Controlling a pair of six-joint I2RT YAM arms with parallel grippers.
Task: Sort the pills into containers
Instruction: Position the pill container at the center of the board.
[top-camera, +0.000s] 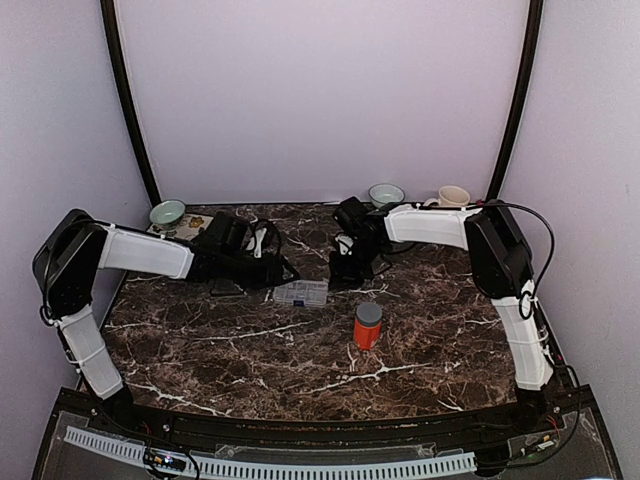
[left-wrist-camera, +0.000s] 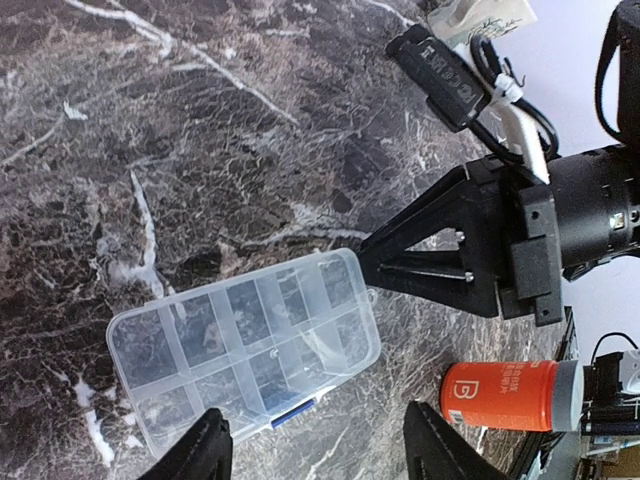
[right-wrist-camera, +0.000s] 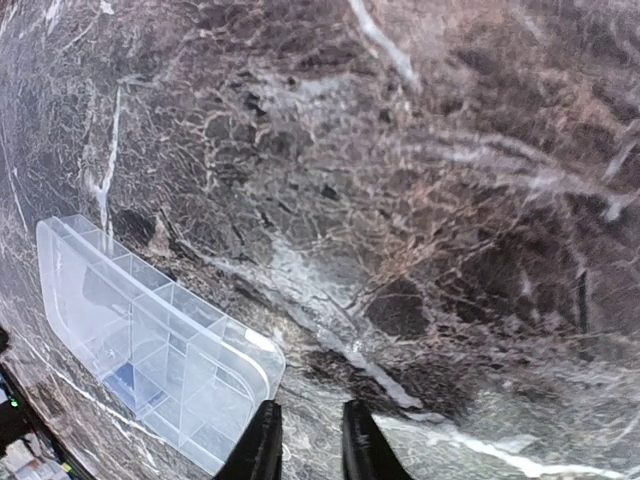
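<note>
Left pincer spread, organiser box edge near

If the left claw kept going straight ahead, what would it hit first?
Probably the box, lying on the table just ahead of the open left gripper; depth is unclear.

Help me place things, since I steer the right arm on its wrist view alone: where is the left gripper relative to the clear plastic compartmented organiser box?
Observer: The left gripper is open, poised over the clear plastic organiser box from its left side.
Operator: Anything standing close by?
Observer: An orange cylindrical bottle with a grey cap stands upright on the dark marble table, apart from the box, toward the table's near edge.
</note>
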